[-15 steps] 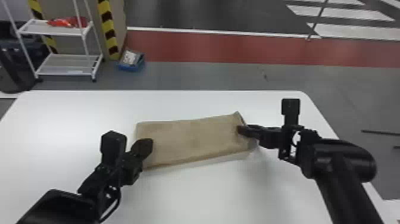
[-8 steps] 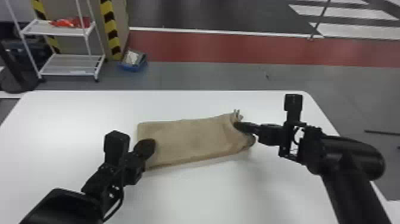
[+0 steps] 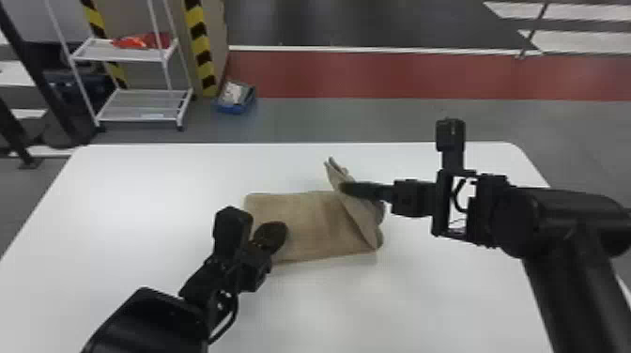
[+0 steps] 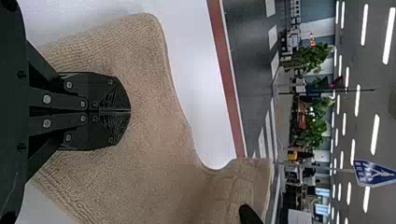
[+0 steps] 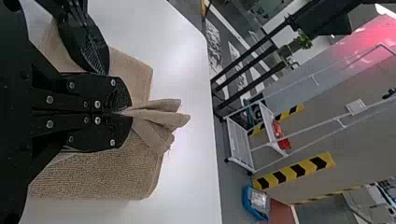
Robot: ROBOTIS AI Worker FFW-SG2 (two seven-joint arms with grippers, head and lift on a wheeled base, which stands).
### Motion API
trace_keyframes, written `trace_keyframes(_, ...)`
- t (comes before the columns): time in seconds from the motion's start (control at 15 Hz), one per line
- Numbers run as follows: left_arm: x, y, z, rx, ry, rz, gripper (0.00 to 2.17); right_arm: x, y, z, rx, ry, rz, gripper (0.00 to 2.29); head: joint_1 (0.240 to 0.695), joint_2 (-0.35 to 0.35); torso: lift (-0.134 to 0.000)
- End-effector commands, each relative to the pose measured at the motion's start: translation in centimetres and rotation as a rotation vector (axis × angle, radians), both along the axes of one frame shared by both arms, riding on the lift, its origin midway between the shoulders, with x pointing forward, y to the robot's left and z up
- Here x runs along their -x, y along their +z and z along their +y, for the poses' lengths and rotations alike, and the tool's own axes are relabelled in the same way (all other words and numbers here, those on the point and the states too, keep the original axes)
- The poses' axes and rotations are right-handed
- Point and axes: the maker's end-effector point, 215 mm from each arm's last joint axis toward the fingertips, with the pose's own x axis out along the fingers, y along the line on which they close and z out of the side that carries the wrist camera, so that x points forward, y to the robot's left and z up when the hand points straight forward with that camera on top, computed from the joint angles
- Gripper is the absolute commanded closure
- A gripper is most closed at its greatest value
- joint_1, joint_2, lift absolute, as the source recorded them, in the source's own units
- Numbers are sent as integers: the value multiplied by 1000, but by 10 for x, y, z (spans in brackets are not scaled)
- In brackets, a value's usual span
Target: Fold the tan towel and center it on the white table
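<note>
Red floor band (image 3: 403,75) — white shelving (image 3: 124,54).

White table (image 3: 141,188), corner at one o'clock rounded. Tan towel (image 3: 305,216) on it: flat toward nine o'clock, gathered up toward two.

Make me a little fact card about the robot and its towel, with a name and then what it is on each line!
towel: tan towel, right end pinched and raised, the rest lying low
table: white table, under the towel
left gripper: left gripper, fingers shut, on or just above the towel's left part
right gripper: right gripper, fingers shut on bunched towel
floor behind table: white shelf cart at the left, blue bin beside it
</note>
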Motion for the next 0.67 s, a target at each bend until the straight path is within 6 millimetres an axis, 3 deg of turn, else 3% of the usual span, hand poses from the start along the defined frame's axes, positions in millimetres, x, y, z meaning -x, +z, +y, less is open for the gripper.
trace_keyframes(0.0, 0, -1, -5, 5, -6, 15, 1733, 7, 18, 35, -6, 49, -5, 1301, 695, -6, -112)
trace_keyframes(0.13, 0, -3, -4, -9, -5, 40, 1733, -3, 31, 42, -1, 41, -30, 1305, 695, 29, -112)
trace_keyframes(0.47, -3, 46, 14, 41, 3, 13, 1730, -22, 42, 19, -13, -21, -47, 1301, 695, 43, -112)
trace_keyframes(0.6, -4, 42, 44, 51, 38, 50, 1730, -31, 49, 10, -5, -44, -56, 1301, 695, 41, -112)
